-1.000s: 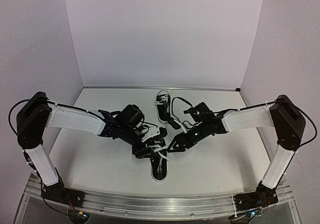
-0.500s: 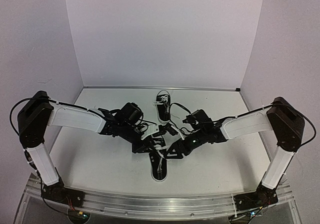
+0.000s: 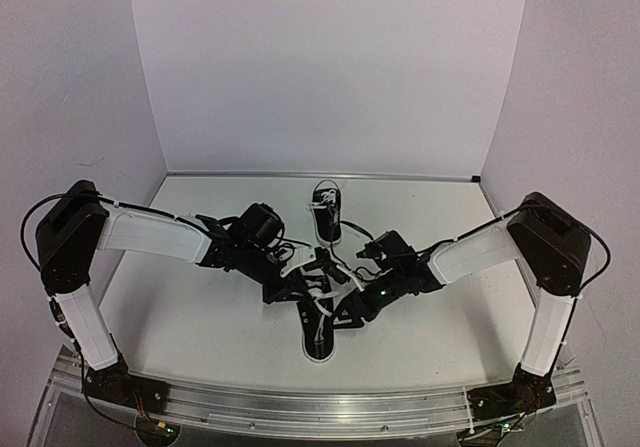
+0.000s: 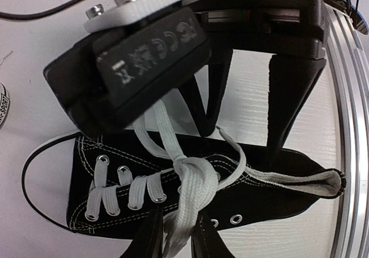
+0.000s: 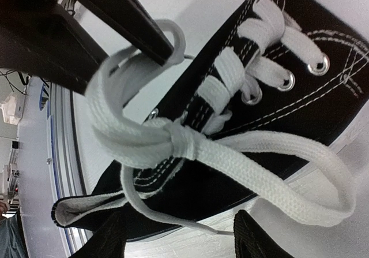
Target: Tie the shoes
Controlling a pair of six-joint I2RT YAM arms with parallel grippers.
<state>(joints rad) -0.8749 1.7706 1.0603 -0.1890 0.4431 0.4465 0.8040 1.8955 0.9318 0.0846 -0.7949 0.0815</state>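
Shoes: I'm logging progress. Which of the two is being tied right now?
The near shoe: the left gripper pinches its lace, and the right gripper is open over it. The far shoe sits alone, untouched.

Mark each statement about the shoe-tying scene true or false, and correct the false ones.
1. Two black shoes are in view, a near shoe and a far shoe. True.
2. The far shoe lies under both tools. False: the near shoe is the one under them. The far shoe lies apart, toward the back wall.
3. The left tool pinches a white lace of the near shoe. True.
4. The right tool is clamped shut. False: its jaws stand open over the near shoe.
5. The near shoe's lace runs loose with no knot. False: a knot already sits at the middle of the lacing.
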